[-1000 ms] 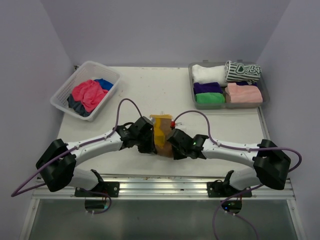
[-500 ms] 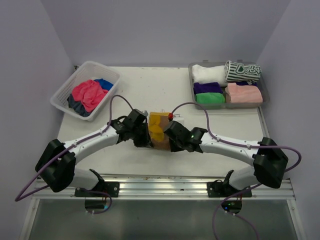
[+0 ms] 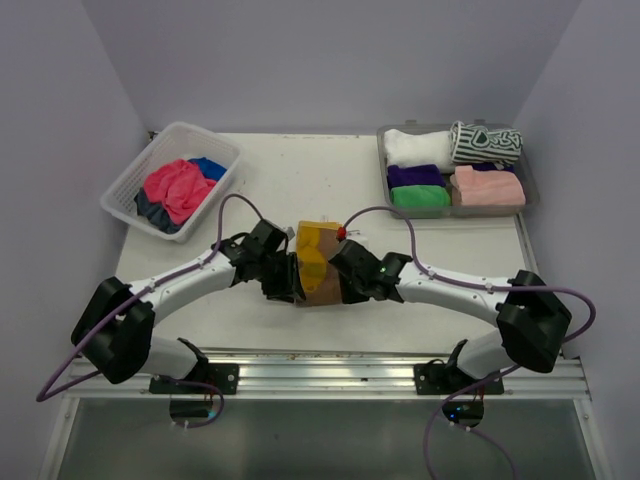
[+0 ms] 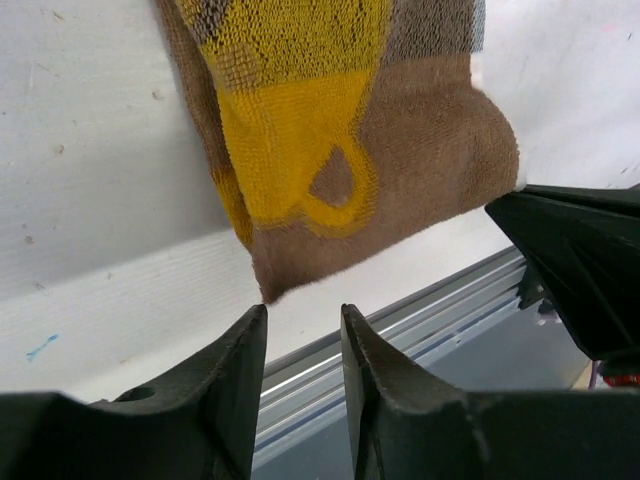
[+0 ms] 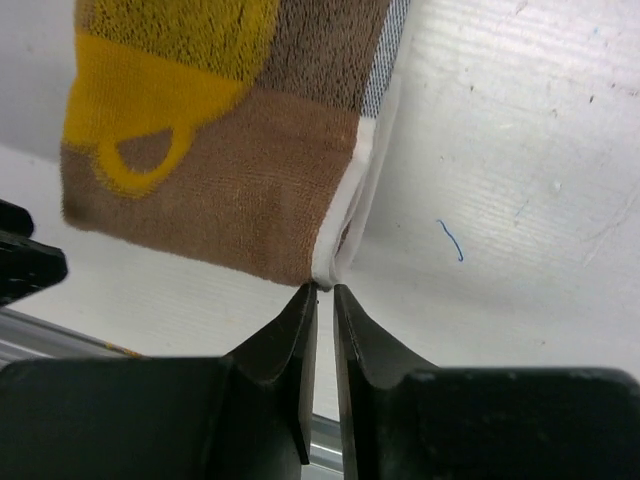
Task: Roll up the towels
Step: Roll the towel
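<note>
A yellow-and-brown towel (image 3: 318, 262) lies folded at the table's near middle, between my two grippers. In the left wrist view its brown corner (image 4: 330, 150) hangs in the air just ahead of my left gripper (image 4: 303, 315), which is open with nothing between its fingers. My right gripper (image 5: 325, 290) is nearly closed, its tips pinching the white hem at the towel's other near corner (image 5: 230, 170). From above, the left gripper (image 3: 290, 280) and right gripper (image 3: 345, 280) flank the towel's near edge.
A white lattice basket (image 3: 125, 190) at the back left holds crumpled pink (image 3: 172, 188) and blue (image 3: 210, 167) towels. A grey tray (image 3: 530, 190) at the back right holds rolled white, striped, purple, green and pink towels. The metal rail runs along the near edge.
Both grippers carried the towel's near end a little away from the rail. The left gripper then let go of its corner and opened.
</note>
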